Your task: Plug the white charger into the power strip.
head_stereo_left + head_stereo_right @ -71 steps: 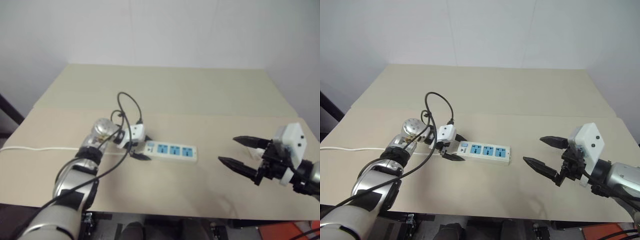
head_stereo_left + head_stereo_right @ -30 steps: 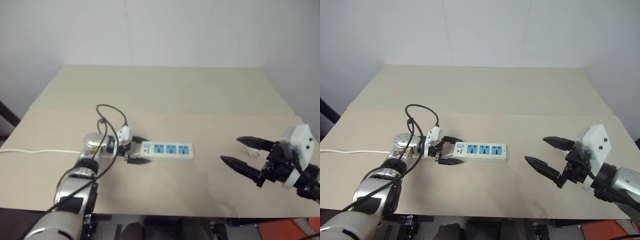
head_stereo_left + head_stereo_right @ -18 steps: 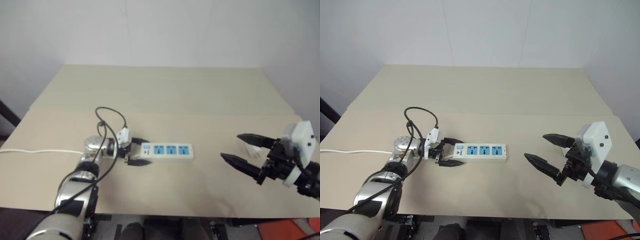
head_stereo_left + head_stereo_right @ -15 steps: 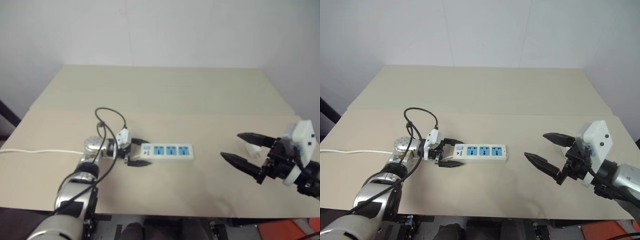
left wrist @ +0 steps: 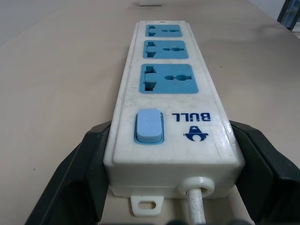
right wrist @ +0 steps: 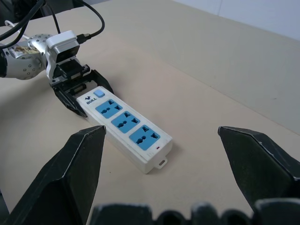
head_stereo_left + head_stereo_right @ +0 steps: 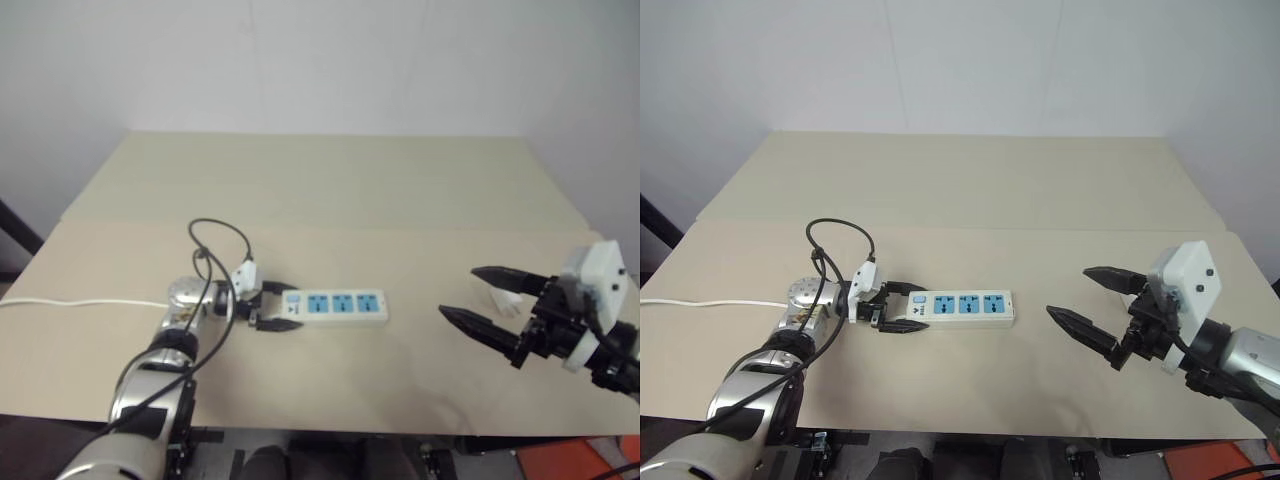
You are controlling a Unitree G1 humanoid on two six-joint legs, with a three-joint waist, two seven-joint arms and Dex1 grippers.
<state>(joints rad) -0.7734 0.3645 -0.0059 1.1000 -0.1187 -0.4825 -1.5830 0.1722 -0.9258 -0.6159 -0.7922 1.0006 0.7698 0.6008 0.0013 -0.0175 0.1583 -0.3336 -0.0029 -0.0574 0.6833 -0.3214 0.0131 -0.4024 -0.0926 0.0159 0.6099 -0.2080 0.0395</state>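
The left end effector (image 7: pixel 902 309) is clamped on the switch end of the power strip (image 7: pixel 962 307), which lies flat mid-surface (image 7: pixel 970 200). Far right, the right end effector (image 7: pixel 1095 310) hangs spread wide, the white charger (image 7: pixel 505 301) just beside it.

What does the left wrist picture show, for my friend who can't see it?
The left gripper is shut on the cord end of the power strip, one black finger on each side. The strip lies on a tan table, with a blue switch and three empty blue sockets.

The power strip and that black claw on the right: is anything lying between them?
No. In the right eye view, bare tan table separates the power strip from the right gripper.
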